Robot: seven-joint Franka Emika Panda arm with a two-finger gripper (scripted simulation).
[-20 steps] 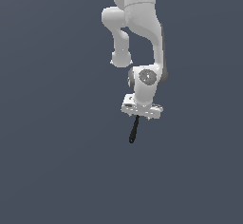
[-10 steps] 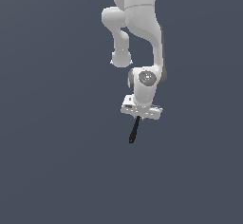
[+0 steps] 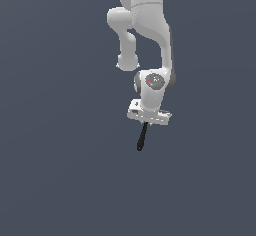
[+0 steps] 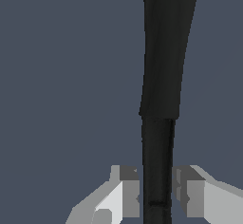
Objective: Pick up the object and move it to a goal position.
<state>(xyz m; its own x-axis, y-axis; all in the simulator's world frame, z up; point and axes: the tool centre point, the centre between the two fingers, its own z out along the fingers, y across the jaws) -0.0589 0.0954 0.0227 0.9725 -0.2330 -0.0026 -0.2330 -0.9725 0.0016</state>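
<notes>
The object (image 3: pixel 142 139) is a slim black rod with a wider, rounded lower end. In the exterior view it hangs below the white arm's hand, tilted slightly, with nothing touching its lower end. My gripper (image 3: pixel 145 124) is shut on the rod's thin upper end. In the wrist view the rod (image 4: pixel 166 52) runs straight out from between the two grey fingers (image 4: pixel 129 192) and widens further along. My gripper (image 4: pixel 156 190) has one finger pressed to each side of the thin shaft.
The white arm (image 3: pixel 150 35) reaches down from the top of the exterior view. All around is a plain dark grey-blue surface with no other objects or edges in view.
</notes>
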